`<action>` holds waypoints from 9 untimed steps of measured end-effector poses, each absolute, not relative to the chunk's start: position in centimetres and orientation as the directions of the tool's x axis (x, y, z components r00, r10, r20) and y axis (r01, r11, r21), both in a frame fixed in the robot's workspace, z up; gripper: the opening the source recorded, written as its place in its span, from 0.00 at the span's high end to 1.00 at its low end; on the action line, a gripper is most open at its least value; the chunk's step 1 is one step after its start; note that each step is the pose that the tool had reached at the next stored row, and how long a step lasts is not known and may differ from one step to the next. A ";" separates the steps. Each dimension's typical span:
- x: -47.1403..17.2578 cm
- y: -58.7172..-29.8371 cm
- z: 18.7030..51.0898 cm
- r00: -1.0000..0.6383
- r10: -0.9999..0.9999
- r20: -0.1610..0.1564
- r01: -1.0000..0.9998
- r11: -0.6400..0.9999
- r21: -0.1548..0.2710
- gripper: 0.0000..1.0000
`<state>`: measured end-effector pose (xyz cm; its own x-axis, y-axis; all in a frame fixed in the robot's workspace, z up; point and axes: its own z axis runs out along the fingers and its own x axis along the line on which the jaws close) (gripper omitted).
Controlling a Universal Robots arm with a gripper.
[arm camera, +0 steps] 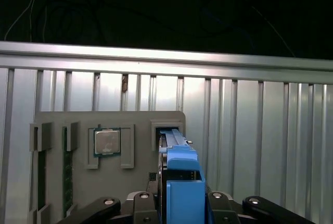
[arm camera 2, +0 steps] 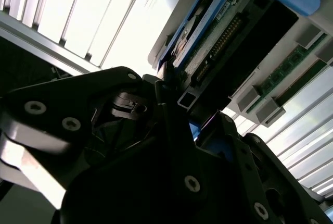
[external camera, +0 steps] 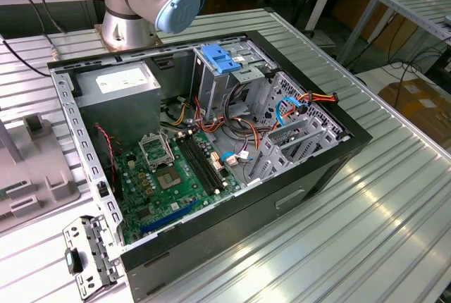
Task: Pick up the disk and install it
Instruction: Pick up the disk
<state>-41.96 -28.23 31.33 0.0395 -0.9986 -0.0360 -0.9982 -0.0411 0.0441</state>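
The disk (arm camera: 179, 174) stands on edge, dark with blue plastic side rails, its far end in a slot of a grey parts tray (arm camera: 78, 122). My gripper (arm camera: 182, 199) straddles it, one black finger tight against each broad face, shut on the disk. In the second wrist view the disk (arm camera 2: 221, 31) shows its connector edge and blue rail, with the gripper (arm camera 2: 187, 104) closed around its near end. The open computer case (external camera: 282, 197) lies on the ribbed metal table in the exterior view, its drive cage (external camera: 220, 60) topped by a blue latch.
The tray also holds a processor (arm camera: 106, 141) and memory sticks (arm camera: 66, 174). The table edge (arm camera: 166, 57) runs just beyond the tray. In the exterior view the arm's base (external camera: 141, 7) stands behind the case, a grey power supply (external camera: 120, 91) sits inside, and a metal bracket (external camera: 88, 254) lies near the front corner.
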 end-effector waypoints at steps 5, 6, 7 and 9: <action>-42.0 -28.2 31.7 0.039 -0.999 -0.036 -0.998 -0.041 0.044 0.63; -42.0 -28.2 31.8 0.039 -0.999 -0.036 -0.998 -0.041 0.044 0.63; -42.0 -28.2 31.8 0.039 -0.999 -0.036 -0.998 -0.041 0.044 0.63; -42.0 -28.2 32.0 0.039 -0.999 -0.036 -0.998 -0.041 0.044 0.63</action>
